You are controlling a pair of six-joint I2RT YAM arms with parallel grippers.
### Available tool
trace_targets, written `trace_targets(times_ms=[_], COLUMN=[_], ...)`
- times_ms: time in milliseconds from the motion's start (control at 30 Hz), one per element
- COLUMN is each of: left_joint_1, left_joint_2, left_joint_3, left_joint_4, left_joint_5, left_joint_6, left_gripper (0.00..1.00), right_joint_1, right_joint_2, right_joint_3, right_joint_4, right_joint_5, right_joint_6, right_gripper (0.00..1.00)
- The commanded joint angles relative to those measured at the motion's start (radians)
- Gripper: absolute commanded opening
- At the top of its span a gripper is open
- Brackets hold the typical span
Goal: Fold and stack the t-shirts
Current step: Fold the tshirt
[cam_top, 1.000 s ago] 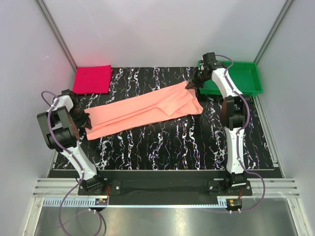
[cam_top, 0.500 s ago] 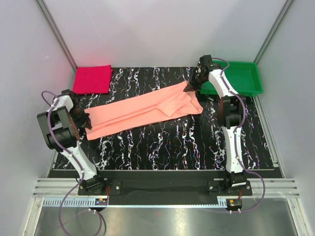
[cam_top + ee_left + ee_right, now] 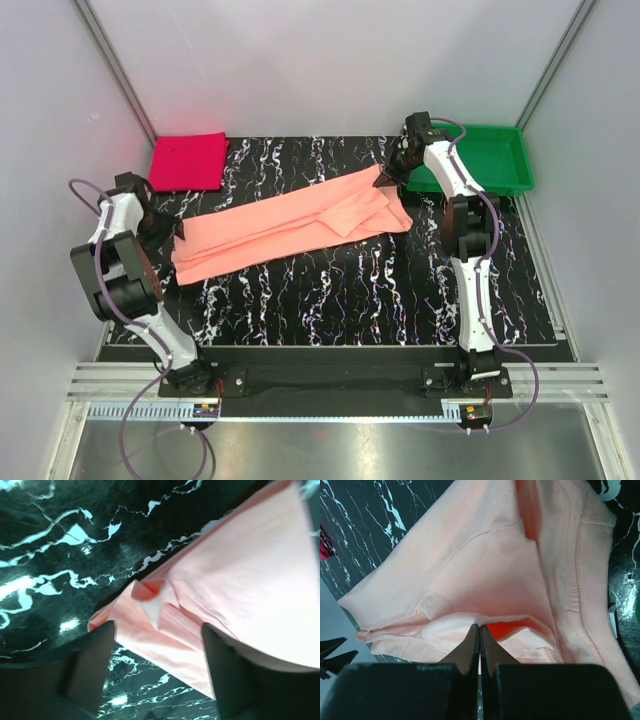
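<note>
A peach t-shirt (image 3: 290,225) lies stretched in a long band across the black marbled table. My left gripper (image 3: 168,232) is open at its left end; in the left wrist view the fingers (image 3: 90,665) straddle the shirt's corner (image 3: 150,605), which rests on the table, and the gripper (image 3: 157,650) holds nothing. My right gripper (image 3: 386,176) is shut and empty above the shirt's right end, and the right wrist view shows the gripper (image 3: 480,627) above the cloth (image 3: 485,565). A folded magenta t-shirt (image 3: 187,162) lies at the back left corner.
A green tray (image 3: 495,160) stands at the back right, just behind my right gripper. White walls with metal posts close in the table on three sides. The arm bases sit at the near edge.
My left gripper has opened and let go of the shirt's left end, drawing back a little to the left. The right gripper stays shut and empty and has barely moved.
</note>
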Motion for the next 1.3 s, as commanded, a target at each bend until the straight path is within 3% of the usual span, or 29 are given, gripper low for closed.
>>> trace_targets(times_ms=[0, 133, 200, 233, 400, 633, 1267], left_joint_1=[-0.016, -0.071, -0.129, -0.149, -0.25, -0.278, -0.289], left_joint_2=[-0.108, -0.181, -0.214, -0.218, -0.124, -0.031, -0.048], left_joint_3=[0.016, -0.019, -0.051, -0.088, -0.171, -0.153, -0.219], left_joint_4=[0.0, 0.015, 0.064, 0.081, 0.185, 0.176, 0.182], left_joint_5=[-0.072, -0.054, 0.015, 0.029, 0.153, 0.095, 0.087], left_joint_6=[0.005, 0.02, 0.041, 0.046, 0.038, 0.054, 0.065], left_gripper=[0.79, 0.78, 0.66, 0.51, 0.28, 0.27, 0.27], right_joint_1=[0.003, 0.001, 0.003, 0.003, 0.01, 0.029, 0.036], right_joint_2=[-0.027, -0.03, -0.03, -0.033, -0.028, 0.007, 0.117], right_joint_3=[0.024, 0.024, 0.021, 0.018, 0.03, 0.093, 0.193], right_joint_4=[-0.001, -0.001, 0.011, 0.016, 0.051, 0.045, 0.067], right_joint_5=[-0.012, -0.016, -0.022, -0.027, -0.048, -0.065, -0.062], right_joint_6=[-0.01, -0.012, -0.01, -0.007, 0.017, 0.031, 0.07], right_gripper=[0.0, 0.01, 0.02, 0.02, 0.02, 0.02, 0.05])
